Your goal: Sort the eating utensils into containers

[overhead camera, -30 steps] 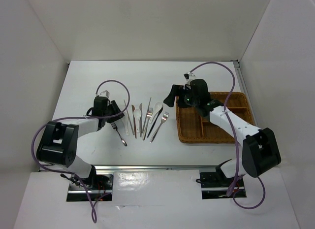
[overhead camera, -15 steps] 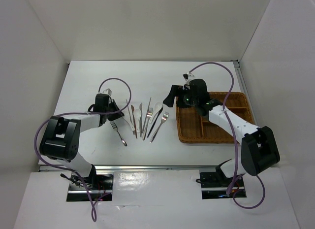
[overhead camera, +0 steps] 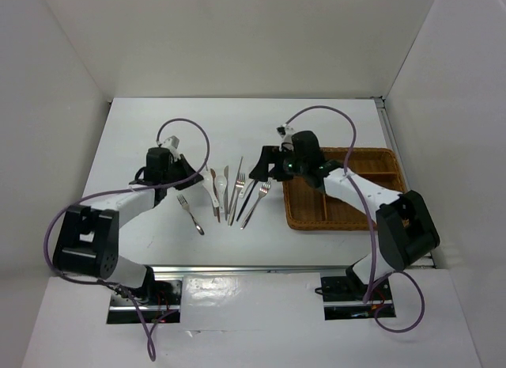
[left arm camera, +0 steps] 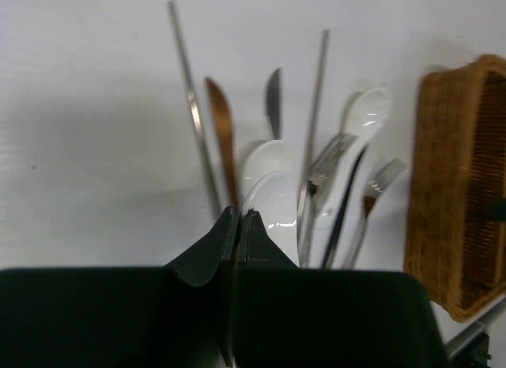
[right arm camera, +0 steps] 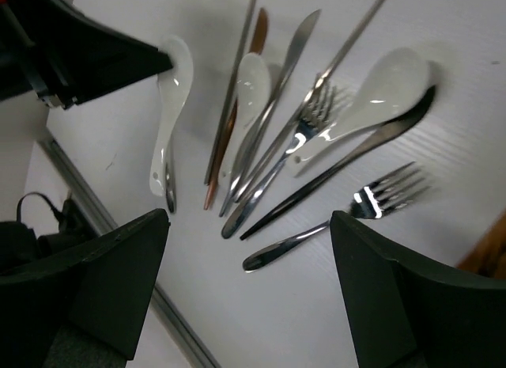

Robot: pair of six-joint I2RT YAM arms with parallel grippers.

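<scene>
The eating utensils [overhead camera: 237,192] lie in a loose row on the white table: metal forks [right arm camera: 379,198], a white spoon [right arm camera: 371,99], a dark spoon, thin chopsticks [left arm camera: 190,107] and a brownish-handled piece [left arm camera: 223,134]. My left gripper [overhead camera: 192,176] is shut on another white spoon [left arm camera: 273,202] at the row's left end; this spoon also shows in the right wrist view [right arm camera: 170,107]. My right gripper [overhead camera: 261,166] is wide open and empty [right arm camera: 249,281], hovering over the right side of the row. The brown wicker tray [overhead camera: 304,224] with its compartments stands to the right.
One metal fork [overhead camera: 190,213] lies apart at the front left of the row. The tray's woven wall [left arm camera: 458,186] shows at the right of the left wrist view. White walls enclose the table; a metal rail [overhead camera: 237,271] runs along the near edge.
My right gripper has swung left from the tray's edge to over the utensil row. My left gripper has shifted right and further back, with the white spoon in its jaws.
</scene>
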